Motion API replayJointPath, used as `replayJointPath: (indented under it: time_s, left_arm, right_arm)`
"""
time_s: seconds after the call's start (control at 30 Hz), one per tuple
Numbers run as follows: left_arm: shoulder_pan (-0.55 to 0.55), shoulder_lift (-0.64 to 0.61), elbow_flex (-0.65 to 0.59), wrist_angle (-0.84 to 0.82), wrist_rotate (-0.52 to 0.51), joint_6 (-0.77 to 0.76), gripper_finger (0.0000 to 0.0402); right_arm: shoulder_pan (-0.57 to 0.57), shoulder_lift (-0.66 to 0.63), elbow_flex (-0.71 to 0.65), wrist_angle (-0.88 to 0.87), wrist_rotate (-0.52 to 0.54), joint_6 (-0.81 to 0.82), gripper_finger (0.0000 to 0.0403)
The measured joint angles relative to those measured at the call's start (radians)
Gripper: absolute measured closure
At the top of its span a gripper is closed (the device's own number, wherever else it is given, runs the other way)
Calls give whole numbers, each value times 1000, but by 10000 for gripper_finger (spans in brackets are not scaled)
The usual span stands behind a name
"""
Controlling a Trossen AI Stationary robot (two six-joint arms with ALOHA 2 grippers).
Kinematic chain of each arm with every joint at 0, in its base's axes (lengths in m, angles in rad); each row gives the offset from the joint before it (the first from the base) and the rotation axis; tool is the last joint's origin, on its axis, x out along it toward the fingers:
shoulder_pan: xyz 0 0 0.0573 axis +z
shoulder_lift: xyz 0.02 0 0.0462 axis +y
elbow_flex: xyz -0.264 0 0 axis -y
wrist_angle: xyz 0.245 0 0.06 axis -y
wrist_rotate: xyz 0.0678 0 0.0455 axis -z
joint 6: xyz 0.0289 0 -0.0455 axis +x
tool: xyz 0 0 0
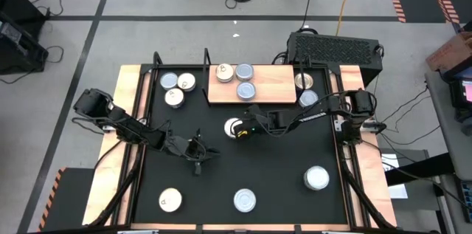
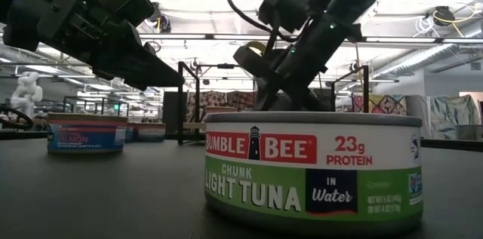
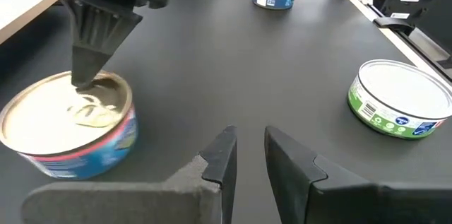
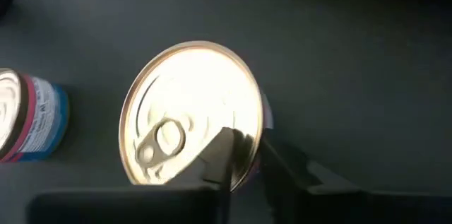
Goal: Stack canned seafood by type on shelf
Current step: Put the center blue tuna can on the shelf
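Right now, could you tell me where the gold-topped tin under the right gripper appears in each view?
High view: gold-topped tin at table centre, near the shelf.
Low view: not visible, likely behind the tuna can.
Left wrist view: the nearest, blue-labelled tin.
Right wrist view: fills the middle.
Shared landmark: the right gripper pinching its rim.

Shelf [image 1: 269, 79]: flat light-wood board at the table's far middle, bearing three tins [image 1: 244, 71], two side by side at its far edge, one nearer. Three more tins [image 1: 178, 82] clustered left of it, two [image 1: 305, 81] just right of it. Gold-topped, blue-sided tin [image 1: 234, 126] upright at mid-table, just near of the shelf, pinched at its rim. Along the near edge, well apart: cream-topped tin [image 1: 169, 200] left, silver tin [image 1: 245, 200] middle, green-labelled tuna tin [image 1: 316, 178] stacked on a blue-labelled tin right.
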Motion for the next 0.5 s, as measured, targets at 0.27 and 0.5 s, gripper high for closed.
replayJointPath:
  time_s: [0.27, 0.5]
  left_arm:
    - [0, 0, 0, 0, -3, 0, 325]
    - [0, 0, 0, -2, -3, 0, 325]
  right_arm:
    - [19, -12, -3, 15, 29, -46, 400]
    - [2, -94, -9, -70, -2, -108, 402]
